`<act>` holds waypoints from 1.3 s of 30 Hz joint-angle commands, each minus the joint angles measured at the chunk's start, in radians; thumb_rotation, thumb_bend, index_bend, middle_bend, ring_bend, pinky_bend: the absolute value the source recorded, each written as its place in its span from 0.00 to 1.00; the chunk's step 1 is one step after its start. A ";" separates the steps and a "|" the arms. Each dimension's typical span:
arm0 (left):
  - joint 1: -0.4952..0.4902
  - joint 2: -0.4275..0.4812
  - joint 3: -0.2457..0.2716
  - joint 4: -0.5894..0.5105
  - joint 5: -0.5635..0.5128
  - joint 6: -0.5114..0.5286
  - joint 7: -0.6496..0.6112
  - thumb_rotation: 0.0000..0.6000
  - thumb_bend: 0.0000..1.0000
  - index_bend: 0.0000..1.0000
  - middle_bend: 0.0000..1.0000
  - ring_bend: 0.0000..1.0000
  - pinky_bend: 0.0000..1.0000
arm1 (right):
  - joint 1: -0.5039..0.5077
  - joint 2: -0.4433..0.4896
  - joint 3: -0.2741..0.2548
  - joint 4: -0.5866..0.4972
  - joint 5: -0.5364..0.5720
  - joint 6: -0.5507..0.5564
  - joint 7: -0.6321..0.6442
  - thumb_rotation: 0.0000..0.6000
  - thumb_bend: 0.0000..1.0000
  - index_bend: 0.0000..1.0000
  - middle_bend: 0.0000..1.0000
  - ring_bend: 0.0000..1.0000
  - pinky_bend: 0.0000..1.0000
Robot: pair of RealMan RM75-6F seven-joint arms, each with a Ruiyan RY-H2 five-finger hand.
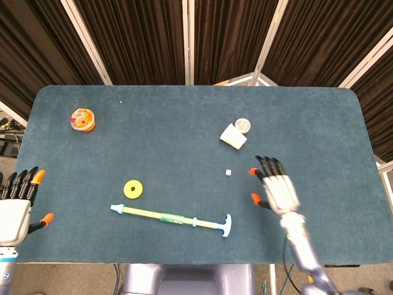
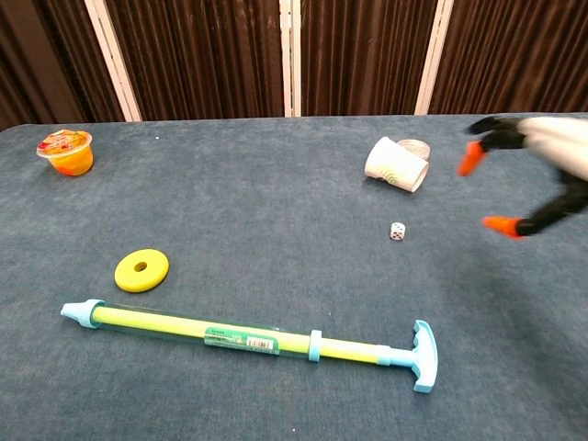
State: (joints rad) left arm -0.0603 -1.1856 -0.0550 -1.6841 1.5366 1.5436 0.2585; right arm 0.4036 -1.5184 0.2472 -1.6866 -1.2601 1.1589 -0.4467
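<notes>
The right hand hovers over the blue table with fingers spread and nothing in them, and the small white die lies just beside it at about nine o'clock, with the tipped paper cup near at eleven o'clock. The die looks light, hard and smooth, so it would probably be best pinched across two opposite faces between thumb and one fingertip, since it may skid or roll on the cloth. The left hand hovers spread and empty at the table's near left edge, well apart from the yellow ring and the toy water pump.

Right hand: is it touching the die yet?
No, the right hand is open with a clear strip of table between it and the die.
</notes>
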 commanded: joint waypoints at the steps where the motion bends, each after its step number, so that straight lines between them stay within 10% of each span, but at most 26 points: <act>1: -0.007 0.001 -0.013 0.012 -0.026 -0.014 -0.016 1.00 0.05 0.00 0.00 0.00 0.00 | 0.099 -0.116 0.064 0.100 0.121 -0.072 -0.082 1.00 0.23 0.36 0.07 0.00 0.00; 39: -0.029 -0.004 -0.019 0.031 -0.080 -0.047 -0.031 1.00 0.05 0.00 0.00 0.00 0.00 | 0.294 -0.352 0.085 0.491 0.358 -0.155 -0.054 1.00 0.22 0.46 0.11 0.00 0.00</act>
State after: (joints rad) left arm -0.0895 -1.1897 -0.0737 -1.6529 1.4567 1.4968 0.2274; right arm 0.6961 -1.8684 0.3330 -1.1984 -0.9031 1.0046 -0.5023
